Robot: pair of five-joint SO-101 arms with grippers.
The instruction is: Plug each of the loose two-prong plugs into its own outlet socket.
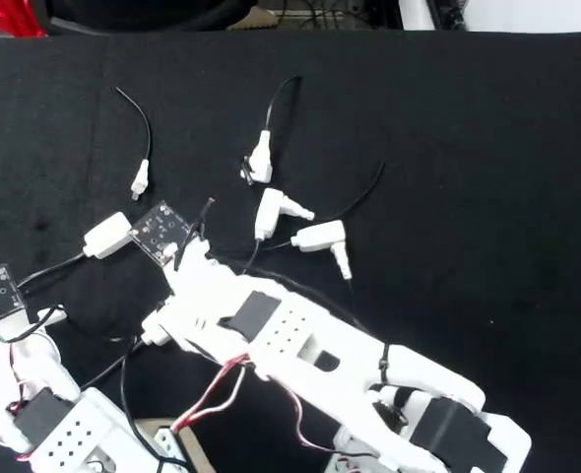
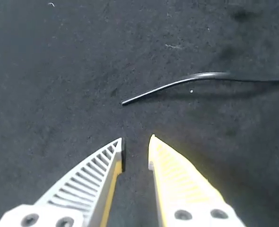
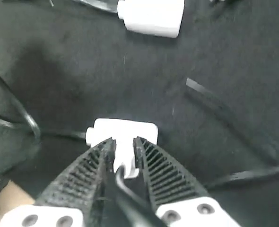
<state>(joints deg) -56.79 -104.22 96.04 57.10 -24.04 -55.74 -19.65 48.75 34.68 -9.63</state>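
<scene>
White, black-corded pieces lie loose: small plug [image 1: 140, 179] upper left, second plug [image 1: 261, 158] upper centre, angled connector [image 1: 269, 212] and pronged plug [image 1: 322, 236] centre. Right gripper [image 3: 124, 144] pinches another white block [image 3: 125, 133].

White plugs [image 1: 269, 212] (black leads [image 1: 145, 126]) on black cloth [image 1: 468, 148]

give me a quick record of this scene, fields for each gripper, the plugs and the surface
surface: black cloth
left gripper: open, holding nothing, over bare cloth
near left gripper: loose black cord end lying flat
right gripper: shut on white plug
past right gripper: second white plug, lying free
also free on the cloth: small plug, angled plug, each with a black cord
</scene>
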